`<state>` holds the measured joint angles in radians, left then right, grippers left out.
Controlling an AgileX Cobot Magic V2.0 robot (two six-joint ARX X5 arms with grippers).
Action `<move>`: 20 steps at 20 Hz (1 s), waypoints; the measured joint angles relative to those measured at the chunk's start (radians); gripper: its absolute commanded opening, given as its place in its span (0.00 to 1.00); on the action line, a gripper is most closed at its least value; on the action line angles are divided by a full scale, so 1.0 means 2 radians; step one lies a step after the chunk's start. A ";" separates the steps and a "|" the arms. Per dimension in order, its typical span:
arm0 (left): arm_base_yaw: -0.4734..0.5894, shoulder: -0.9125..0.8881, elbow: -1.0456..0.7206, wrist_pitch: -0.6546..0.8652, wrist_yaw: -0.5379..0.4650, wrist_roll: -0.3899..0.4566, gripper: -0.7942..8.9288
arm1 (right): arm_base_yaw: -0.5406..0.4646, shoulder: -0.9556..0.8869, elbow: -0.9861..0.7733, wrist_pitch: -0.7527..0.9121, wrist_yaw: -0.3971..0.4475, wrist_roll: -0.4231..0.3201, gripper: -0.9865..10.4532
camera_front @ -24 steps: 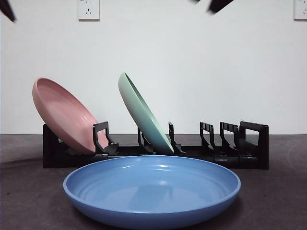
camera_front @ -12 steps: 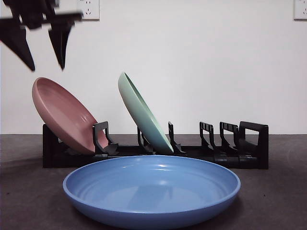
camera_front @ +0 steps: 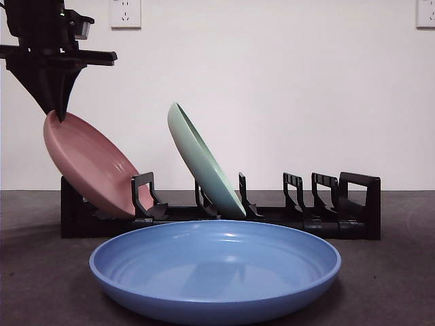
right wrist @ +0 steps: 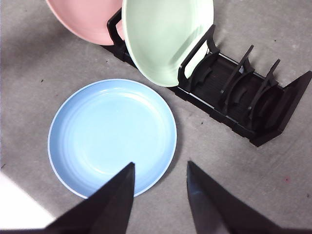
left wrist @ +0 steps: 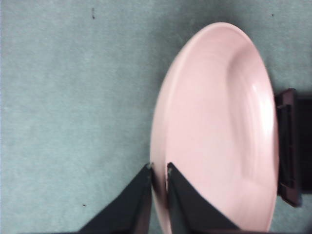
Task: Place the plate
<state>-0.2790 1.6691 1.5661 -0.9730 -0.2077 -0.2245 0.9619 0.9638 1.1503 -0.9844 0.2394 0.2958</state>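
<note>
A pink plate [camera_front: 95,170] leans in the left end slot of the black rack [camera_front: 340,210]. My left gripper [camera_front: 60,114] reaches down from above onto its top rim. In the left wrist view the left gripper [left wrist: 159,168] has its jaws shut on the rim of the pink plate [left wrist: 219,126]. A green plate [camera_front: 204,163] leans in a slot further right. A blue plate [camera_front: 215,268] lies flat on the table in front of the rack. My right gripper [right wrist: 160,168] hangs open high above the blue plate [right wrist: 112,136], holding nothing, and is out of the front view.
The rack [right wrist: 243,97] has several unfilled slots to the right of the green plate [right wrist: 165,39]. The pink plate [right wrist: 90,17] shows at the edge of the right wrist view. Grey table surface lies around the blue plate. A white wall stands behind.
My left gripper came down from the upper left onto the pink plate's top rim and shut on it. The plate shifted slightly left. The right arm's tip left the front view.
</note>
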 measured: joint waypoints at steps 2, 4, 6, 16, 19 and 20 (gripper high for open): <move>0.001 0.000 0.004 -0.003 -0.001 0.000 0.09 | 0.000 0.000 0.000 0.000 0.000 0.000 0.23; 0.001 0.001 0.020 -0.018 -0.001 0.006 0.09 | 0.000 0.000 0.000 0.000 0.000 0.000 0.23; 0.001 0.003 0.051 -0.044 -0.003 0.013 0.09 | 0.000 0.000 0.000 0.000 0.000 0.000 0.23; 0.003 -0.034 0.173 -0.220 -0.018 0.042 0.09 | 0.000 -0.030 0.000 -0.002 0.129 -0.004 0.23; 0.003 -0.061 0.157 -0.220 -0.018 0.042 0.09 | 0.000 -0.043 0.000 -0.004 0.158 -0.006 0.24; 0.003 -0.072 0.145 -0.220 -0.017 0.042 0.09 | 0.000 -0.048 0.000 -0.007 0.166 -0.006 0.24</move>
<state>-0.2726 1.5246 1.8561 -1.4120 -0.2424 -0.1402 0.9619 0.8677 1.1503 -0.9977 0.5705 0.2840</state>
